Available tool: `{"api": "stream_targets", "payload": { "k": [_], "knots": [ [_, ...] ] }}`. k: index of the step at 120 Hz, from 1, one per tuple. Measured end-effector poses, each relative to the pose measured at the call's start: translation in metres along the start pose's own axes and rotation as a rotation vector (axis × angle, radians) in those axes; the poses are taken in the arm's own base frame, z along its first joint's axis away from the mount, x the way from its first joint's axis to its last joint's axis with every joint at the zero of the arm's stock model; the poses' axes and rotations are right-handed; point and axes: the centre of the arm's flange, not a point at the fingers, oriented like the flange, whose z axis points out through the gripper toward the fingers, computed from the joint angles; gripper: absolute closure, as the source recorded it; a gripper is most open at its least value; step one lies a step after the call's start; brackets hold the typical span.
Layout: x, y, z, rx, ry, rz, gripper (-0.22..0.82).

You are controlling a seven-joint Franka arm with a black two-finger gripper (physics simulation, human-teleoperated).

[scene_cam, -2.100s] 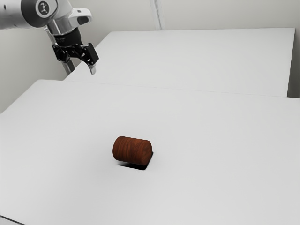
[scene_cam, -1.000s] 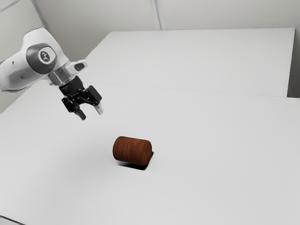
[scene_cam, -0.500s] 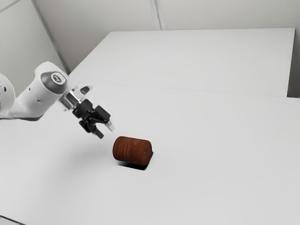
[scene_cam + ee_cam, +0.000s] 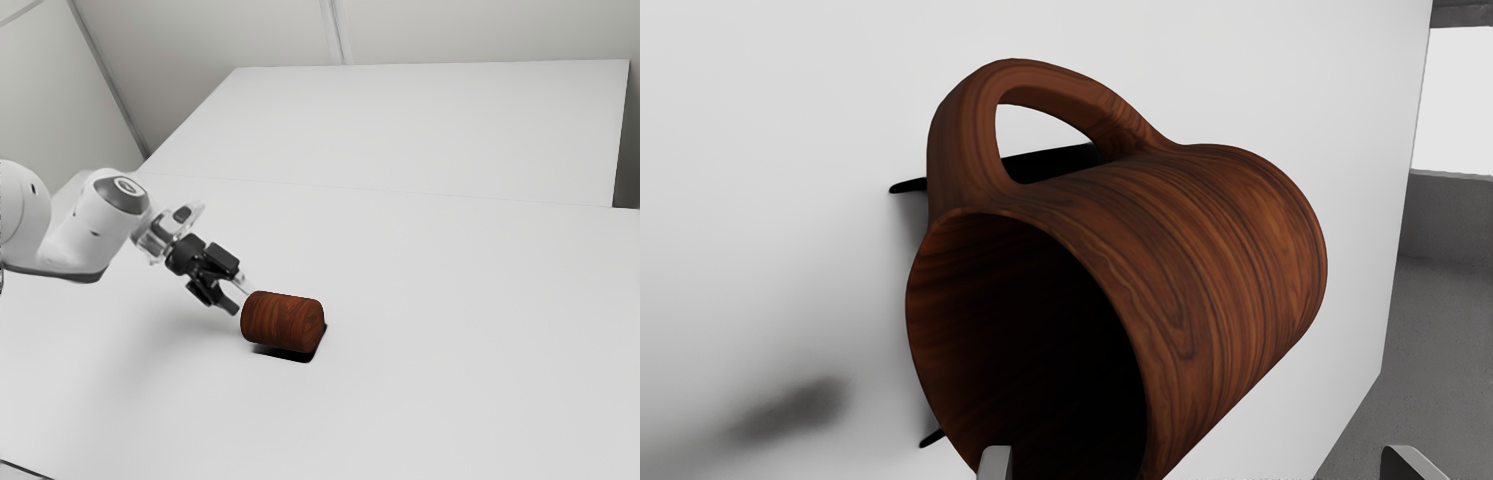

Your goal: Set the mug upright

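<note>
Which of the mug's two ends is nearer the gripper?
The open end of the mug is nearer the gripper: the wrist view looks into its dark hollow. The closed base lies farther off, toward the exterior view's right.

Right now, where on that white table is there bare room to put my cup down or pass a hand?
In the exterior view, the table is bare from the mug to the view's right edge, and between the mug and the far white surface. It's crowded at the mug's mouth, where the open jaws and the arm reach in.
</note>
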Motion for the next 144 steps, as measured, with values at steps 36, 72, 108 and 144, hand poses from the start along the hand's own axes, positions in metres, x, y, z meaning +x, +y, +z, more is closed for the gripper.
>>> {"api": "stream_targets", "payload": {
  "k": [36,72,108,144],
  "knots": [
    [-0.002,-0.002,0.019,-0.133,-0.012,0.020,0.03],
    [-0.001,-0.009,0.031,-0.192,-0.018,0.036,0.18],
    [0.000,-0.006,0.034,-0.215,-0.013,0.065,0.56],
    [0.002,0.000,0.034,-0.214,-0.009,0.094,0.73]
  ]
}}
